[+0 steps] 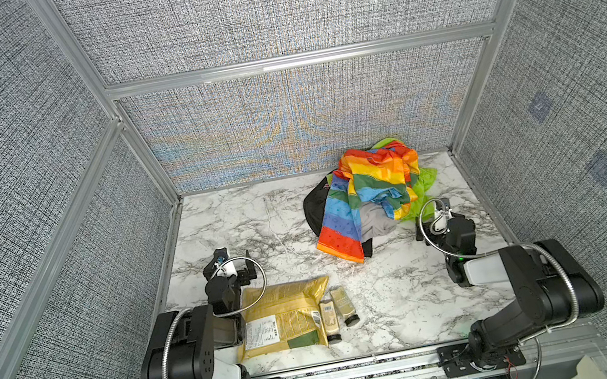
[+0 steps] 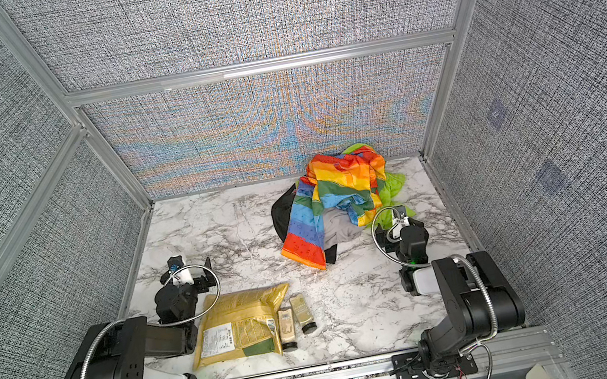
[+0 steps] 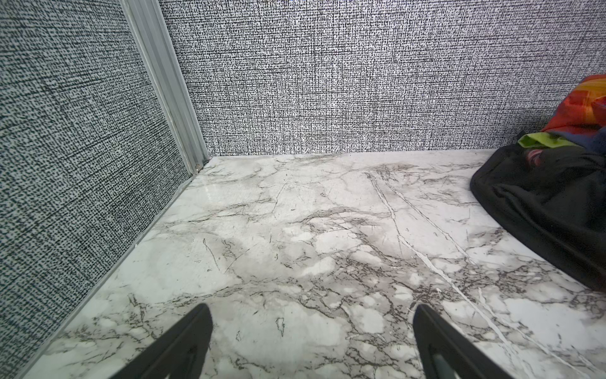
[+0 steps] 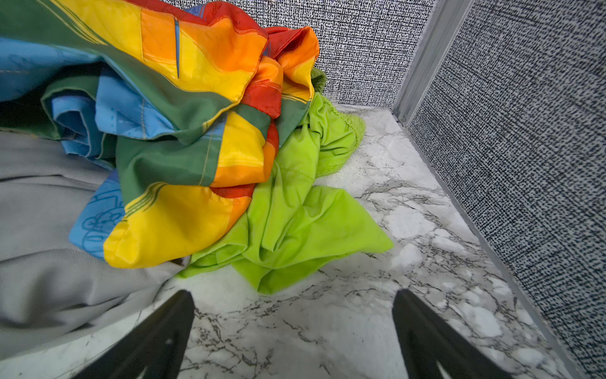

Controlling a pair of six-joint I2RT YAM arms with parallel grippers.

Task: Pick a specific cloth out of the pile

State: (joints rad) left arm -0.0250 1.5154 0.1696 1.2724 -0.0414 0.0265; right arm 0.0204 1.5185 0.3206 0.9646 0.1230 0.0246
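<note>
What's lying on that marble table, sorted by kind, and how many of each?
Cloths: 4 (rainbow-striped, lime green, black, light grey)
Yellow bag: 1
Small bottles: 2
Total: 7

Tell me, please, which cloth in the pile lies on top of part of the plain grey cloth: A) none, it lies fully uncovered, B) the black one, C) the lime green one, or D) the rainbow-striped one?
D: in the right wrist view the rainbow-striped cloth drapes over the edge of the grey cloth, hiding part of it.
</note>
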